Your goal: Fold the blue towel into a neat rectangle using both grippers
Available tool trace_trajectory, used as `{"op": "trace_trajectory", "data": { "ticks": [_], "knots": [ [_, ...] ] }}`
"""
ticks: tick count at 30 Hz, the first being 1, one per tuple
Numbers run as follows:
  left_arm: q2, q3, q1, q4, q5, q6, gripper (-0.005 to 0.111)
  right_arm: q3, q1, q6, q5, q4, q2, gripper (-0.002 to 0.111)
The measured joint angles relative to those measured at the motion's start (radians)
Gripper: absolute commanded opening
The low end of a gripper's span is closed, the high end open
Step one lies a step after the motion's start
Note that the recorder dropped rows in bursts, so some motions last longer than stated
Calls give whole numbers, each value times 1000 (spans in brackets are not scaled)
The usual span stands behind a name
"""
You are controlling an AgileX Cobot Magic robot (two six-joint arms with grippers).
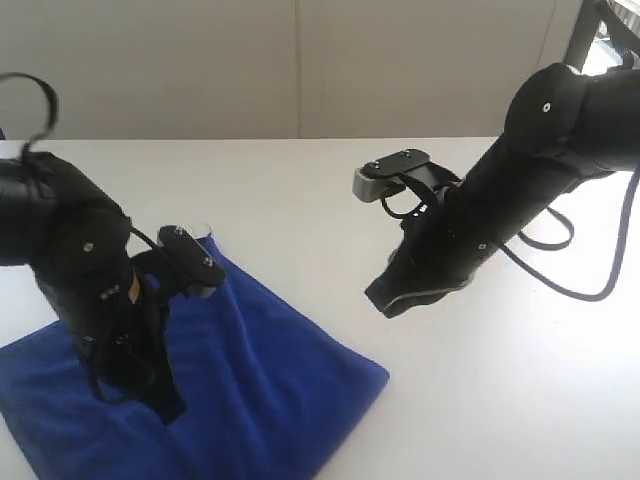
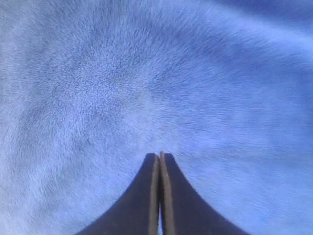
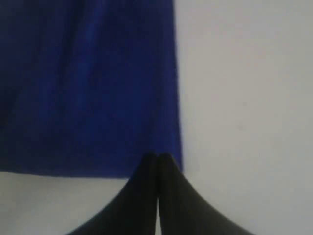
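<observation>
A: What is the biggest thing here?
B: One white table (image 1: 300, 190), with a pale wall (image 1: 300, 60) behind it. Nothing else stands on the table but the cloth.

A: And the cloth?
B: One blue towel (image 1: 270, 380), lying flat on the near left part of the table. Its near and left edges run out of the exterior view.

A: How many arms?
B: Two, both black. The left arm (image 1: 70, 260) leans over the towel and hides part of its left half. The right arm (image 1: 520, 190) reaches in from the far right, over bare table.

A: The pincers?
B: Two. The left gripper (image 1: 172, 408) points down at the middle of the towel, its fingers pressed together with nothing between them. Whether the tip touches the cloth I cannot tell. In its wrist view, blue pile fills everything around the tip.
The right gripper (image 1: 385, 300) hangs above the table near the towel's right corner, fingers also pressed together, holding nothing.

A: Smaller bits?
B: Black cables (image 1: 565, 275) loop off the right arm, and one grey block (image 1: 375, 183) sits on its wrist.
</observation>
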Motion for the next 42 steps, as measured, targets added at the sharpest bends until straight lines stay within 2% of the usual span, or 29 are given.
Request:
{"op": "trace_trajectory", "data": {
  "ticks": [3,4,5,9,12,22,32,42],
  "knots": [
    [-74,51,0,-81,-26,-2,0,0,24,-155,-7,180,30,0],
    [-86,83,0,-105,-63,-2,0,0,35,-182,-16,211,41,0],
    [-97,158,0,-157,-163,-4,0,-9,63,-218,-40,252,78,0],
    [-89,316,0,-255,-401,-4,0,-56,104,-239,-81,273,177,0],
    [-82,376,0,-275,-476,-4,0,-95,125,-243,-104,281,253,0],
    [-79,383,0,-280,-480,-6,0,-133,169,-241,-122,306,381,0],
    [-83,380,0,-276,-391,-6,0,-147,177,11,-166,19,360,0],
    [-135,382,0,-270,-363,4,0,-150,179,57,-182,-37,345,0]
  ]
}}
